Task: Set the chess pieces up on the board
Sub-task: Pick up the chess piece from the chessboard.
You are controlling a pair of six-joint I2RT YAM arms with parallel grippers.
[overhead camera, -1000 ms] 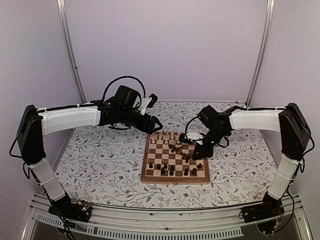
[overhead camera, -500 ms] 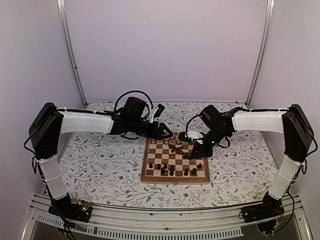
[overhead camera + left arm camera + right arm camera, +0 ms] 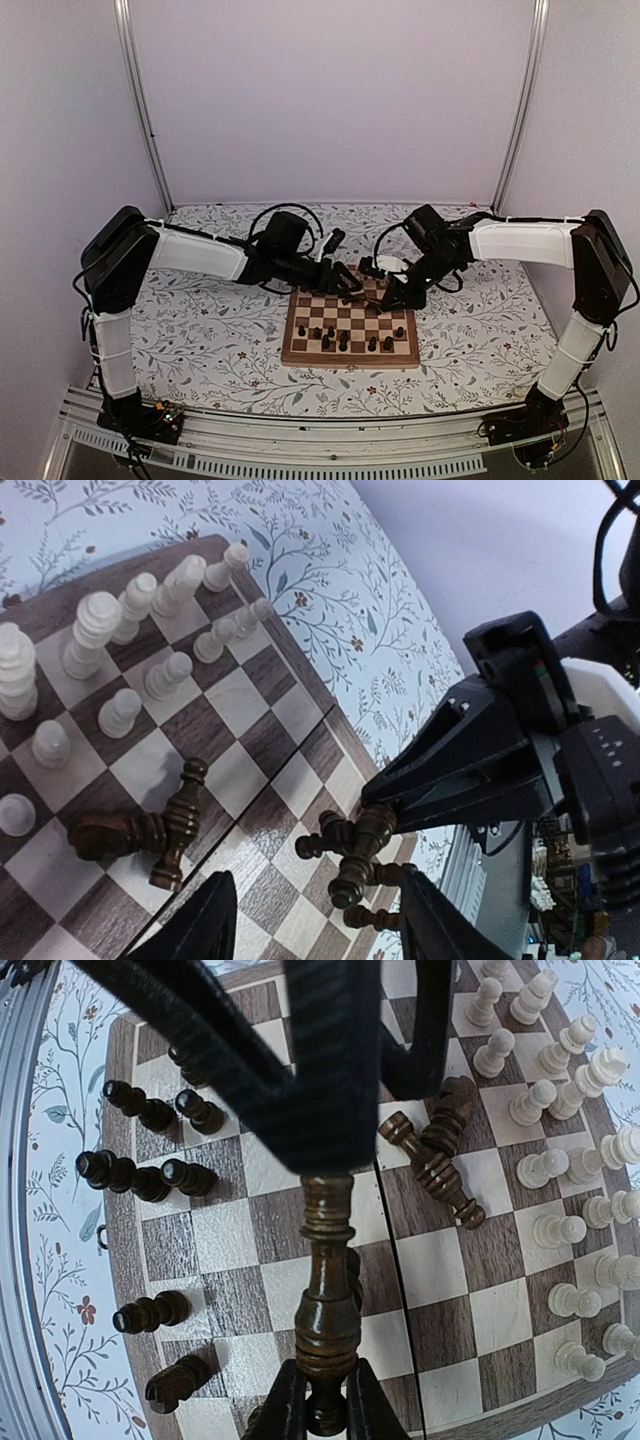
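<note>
The board [image 3: 292, 345] lies mid-table. Pale chess pieces [image 3: 322, 281] stand along its far rows, seen closer in the left wrist view [image 3: 95, 630]. Dark chess pieces [image 3: 344, 341] stand on the near rows. Two dark pieces [image 3: 150, 830] lie toppled mid-board, also in the right wrist view [image 3: 440, 1155]. My right gripper [image 3: 384, 294] is shut on a tall dark piece [image 3: 327, 1295] and holds it above the board. My left gripper [image 3: 352, 283] hangs open and empty over the far middle, its fingers [image 3: 195, 925] either side of that held piece [image 3: 362, 865].
The two grippers are close together over the board's far right part. The floral table surface [image 3: 200, 320] surrounds the board. Metal frame posts [image 3: 140, 100] and pale walls stand behind. A rail [image 3: 300, 455] runs along the near edge.
My left arm has reached right and forward, from behind the board's far left corner to over its far middle. My right gripper has risen slightly with the dark piece.
</note>
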